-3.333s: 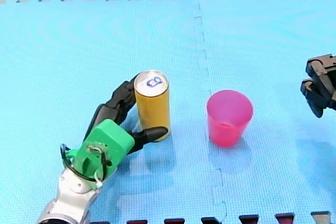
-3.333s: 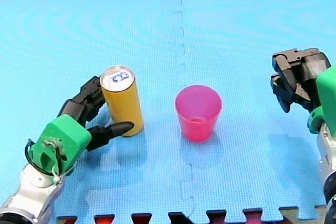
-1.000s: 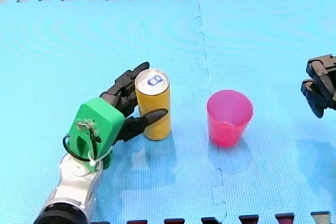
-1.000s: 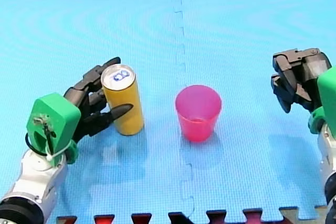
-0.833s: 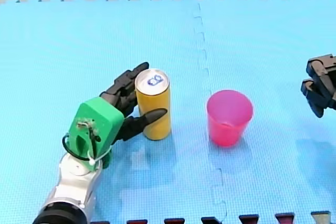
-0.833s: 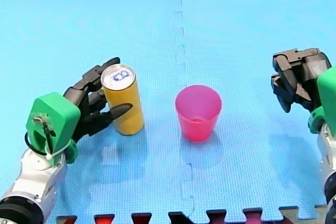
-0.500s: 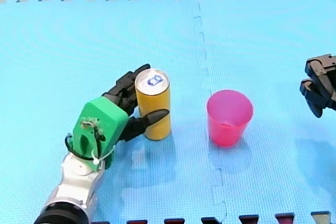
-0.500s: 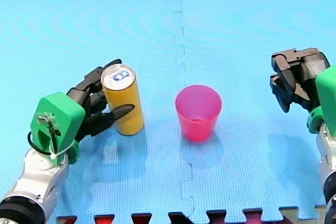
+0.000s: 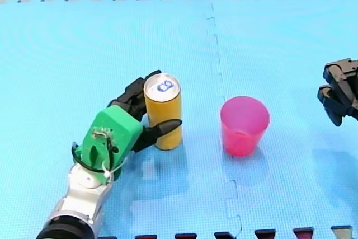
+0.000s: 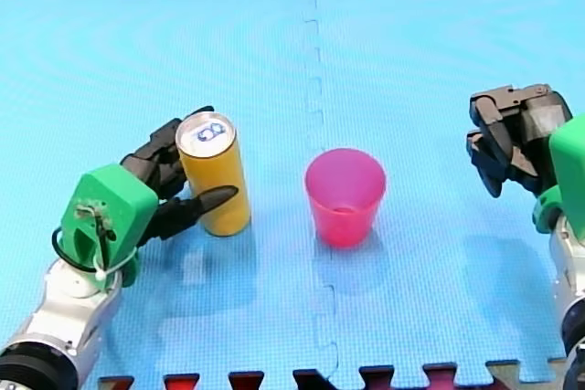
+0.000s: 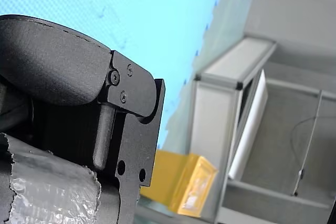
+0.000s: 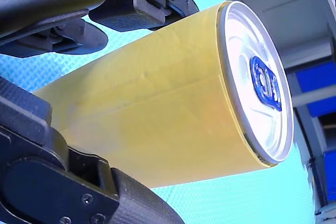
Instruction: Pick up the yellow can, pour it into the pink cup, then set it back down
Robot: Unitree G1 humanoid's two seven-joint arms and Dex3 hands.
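Left hand (image 9: 133,117) is closed around the upright yellow can (image 9: 163,113), fingers behind and thumb across the front. The can stands on the foam mat (image 9: 84,43), apart from the pink cup (image 9: 244,124). Right hand (image 10: 507,139) is curled and empty at the far right. Looks like the grasp step: squeeze firmly at mid-height and lift straight up, keeping the can vertical so it neither slips nor tips early.

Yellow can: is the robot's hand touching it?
Touching. The left hand wraps the yellow can; second wrist view shows fingers pressed against both sides. Right hand hovers far right.
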